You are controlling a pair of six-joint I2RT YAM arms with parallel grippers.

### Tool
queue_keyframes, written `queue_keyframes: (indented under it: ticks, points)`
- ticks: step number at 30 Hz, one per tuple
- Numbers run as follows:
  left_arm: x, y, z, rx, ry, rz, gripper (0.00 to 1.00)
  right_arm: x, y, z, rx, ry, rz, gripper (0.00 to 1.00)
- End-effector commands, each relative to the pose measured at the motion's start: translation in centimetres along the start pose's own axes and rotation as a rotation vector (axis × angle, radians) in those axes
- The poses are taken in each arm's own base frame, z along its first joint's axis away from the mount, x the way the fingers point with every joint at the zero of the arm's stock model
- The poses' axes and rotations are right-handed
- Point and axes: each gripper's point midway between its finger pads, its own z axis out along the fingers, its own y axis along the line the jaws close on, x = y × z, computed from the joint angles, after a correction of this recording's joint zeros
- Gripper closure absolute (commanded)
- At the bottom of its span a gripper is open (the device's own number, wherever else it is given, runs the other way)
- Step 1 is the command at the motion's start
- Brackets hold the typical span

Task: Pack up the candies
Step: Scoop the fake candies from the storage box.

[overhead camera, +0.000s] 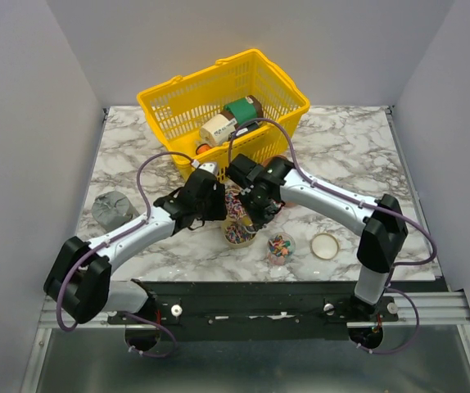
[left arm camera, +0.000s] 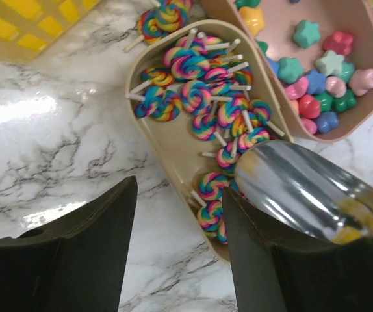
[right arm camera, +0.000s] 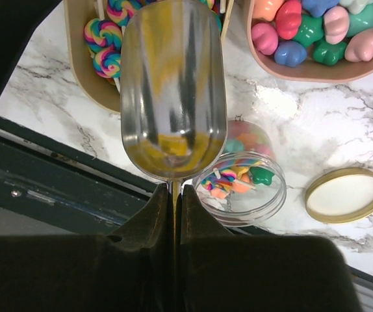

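The candies lie in a beige tray and a pink tray. Rainbow swirl lollipops (left arm camera: 199,91) fill one tray (left arm camera: 167,149). Star-shaped sweets (left arm camera: 316,84) fill the other tray (left arm camera: 368,97). My right gripper (right arm camera: 173,192) is shut on the handle of an empty metal scoop (right arm camera: 173,91), held above the lollipop tray's near end (right arm camera: 86,78). A clear open jar (right arm camera: 245,185) with a few candies stands just right of the scoop. My left gripper (left arm camera: 180,260) is open and empty over the marble, beside the lollipop tray. In the top view both grippers (overhead camera: 214,209) (overhead camera: 255,209) meet over the trays (overhead camera: 237,231).
A yellow basket (overhead camera: 178,102) with bottles and cans stands at the back. The jar's gold lid (overhead camera: 325,246) lies right of the jar (overhead camera: 280,248). A grey object (overhead camera: 112,209) sits at the left. The table's dark front rail (right arm camera: 56,188) runs close below the jar.
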Motion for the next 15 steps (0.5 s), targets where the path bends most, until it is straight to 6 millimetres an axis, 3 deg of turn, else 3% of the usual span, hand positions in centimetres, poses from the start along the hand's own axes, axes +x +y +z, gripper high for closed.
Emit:
queue_keyframes:
  ticks: [1,7,11,15]
  points:
    - [1.3,-0.6,1.2,0.032,0.059,-0.030,0.39,-2.3,-0.7,3.1,0.078,-0.098,-0.025,0.99]
    - [2.6,-0.3,2.3,0.020,0.113,-0.037,0.49,-3.8,-0.5,4.2,0.098,-0.228,-0.054,0.99]
    - [3.0,0.0,2.3,0.011,0.118,-0.040,0.50,-4.9,-0.5,3.6,0.099,-0.326,-0.041,0.99]
    - [2.0,0.1,1.5,0.010,0.070,-0.039,0.50,-5.0,-0.9,1.9,0.098,-0.393,-0.020,0.99]
